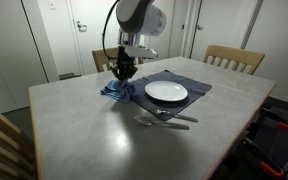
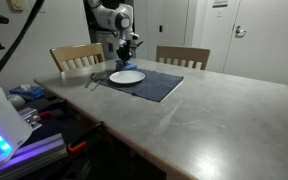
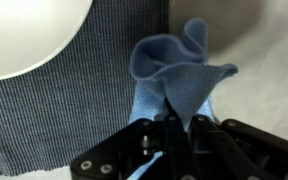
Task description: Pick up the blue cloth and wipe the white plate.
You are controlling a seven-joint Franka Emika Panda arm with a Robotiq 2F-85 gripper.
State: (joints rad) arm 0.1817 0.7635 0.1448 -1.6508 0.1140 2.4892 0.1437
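The blue cloth (image 3: 174, 75) is bunched up at the edge of a dark placemat (image 3: 64, 110). My gripper (image 3: 180, 125) is shut on the blue cloth, its fingers pinching a raised fold. In both exterior views the gripper (image 1: 124, 70) (image 2: 125, 54) stands over the cloth (image 1: 114, 90) (image 2: 121, 63), beside the white plate (image 1: 166, 92) (image 2: 126, 77). The plate (image 3: 24, 35) fills the upper left of the wrist view and looks empty.
The placemat (image 1: 194, 85) lies on a grey table (image 1: 94, 135). A fork and a spoon (image 1: 164, 119) lie on the table beside the plate. Wooden chairs (image 1: 234, 60) (image 2: 76, 56) stand around the table. Cluttered equipment (image 2: 24, 110) sits beside it.
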